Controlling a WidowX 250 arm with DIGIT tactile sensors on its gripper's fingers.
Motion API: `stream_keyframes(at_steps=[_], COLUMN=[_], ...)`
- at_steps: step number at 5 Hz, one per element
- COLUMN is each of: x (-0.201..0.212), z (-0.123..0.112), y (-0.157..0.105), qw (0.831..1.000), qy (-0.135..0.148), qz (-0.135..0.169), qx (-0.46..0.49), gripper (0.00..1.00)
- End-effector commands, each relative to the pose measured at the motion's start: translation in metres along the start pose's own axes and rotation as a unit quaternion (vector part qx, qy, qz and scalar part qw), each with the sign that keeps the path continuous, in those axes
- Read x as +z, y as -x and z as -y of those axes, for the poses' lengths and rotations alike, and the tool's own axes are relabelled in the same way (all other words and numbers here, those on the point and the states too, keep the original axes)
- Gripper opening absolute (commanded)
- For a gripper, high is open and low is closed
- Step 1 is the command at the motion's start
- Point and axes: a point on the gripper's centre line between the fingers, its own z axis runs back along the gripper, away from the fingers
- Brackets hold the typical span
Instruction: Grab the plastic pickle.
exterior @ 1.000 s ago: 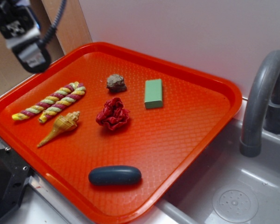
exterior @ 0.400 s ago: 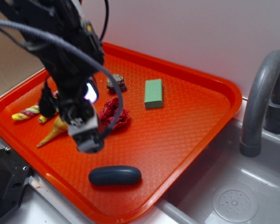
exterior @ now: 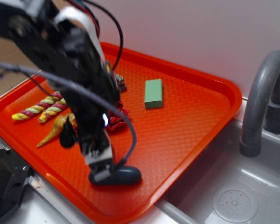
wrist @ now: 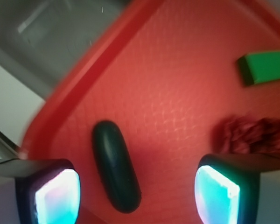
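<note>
The pincer (wrist: 137,196) is spread wide and grasps nothing. The plastic pickle (wrist: 115,164) is seen between the 2 fingertips, nearer the left one, on the orange tray (wrist: 172,93). Beyond it, the pale green block (wrist: 266,66) is located.

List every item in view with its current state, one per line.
gripper: open, jaws apart, low over the tray, holding nothing
plastic pickle: lying flat between the jaws, ungrasped
green block: lying flat, untouched
red crumpled piece: resting on tray, partly hidden
seashell: lying on its side
twisted candy sticks: lying side by side
orange tray: flat beside the sink
</note>
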Motion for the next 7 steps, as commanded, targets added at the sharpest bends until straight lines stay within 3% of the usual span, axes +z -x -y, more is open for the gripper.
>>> stream_keyframes(at_steps=[1, 2, 3, 4, 5, 6, 7], x=[-0.030, -0.042, -0.055, -0.041, -0.016, 0.020, 0.067], z=[0.004, 0.014, 0.024, 0.013, -0.004, -0.029, -0.062], y=[0.010, 0.009, 0.007, 0.007, 0.005, 0.001, -0.007], qw=[1.000, 0.999, 0.999, 0.999, 0.998, 0.990, 0.965], qy=[0.004, 0.028, 0.039, 0.040, -0.003, -0.034, -0.060], qz=[-0.012, -0.014, -0.016, 0.006, 0.026, 0.014, -0.024], qx=[-0.007, -0.006, -0.010, 0.012, 0.054, 0.139, 0.254], gripper=[1.00, 1.00, 0.55, 0.00, 0.00, 0.00, 0.00])
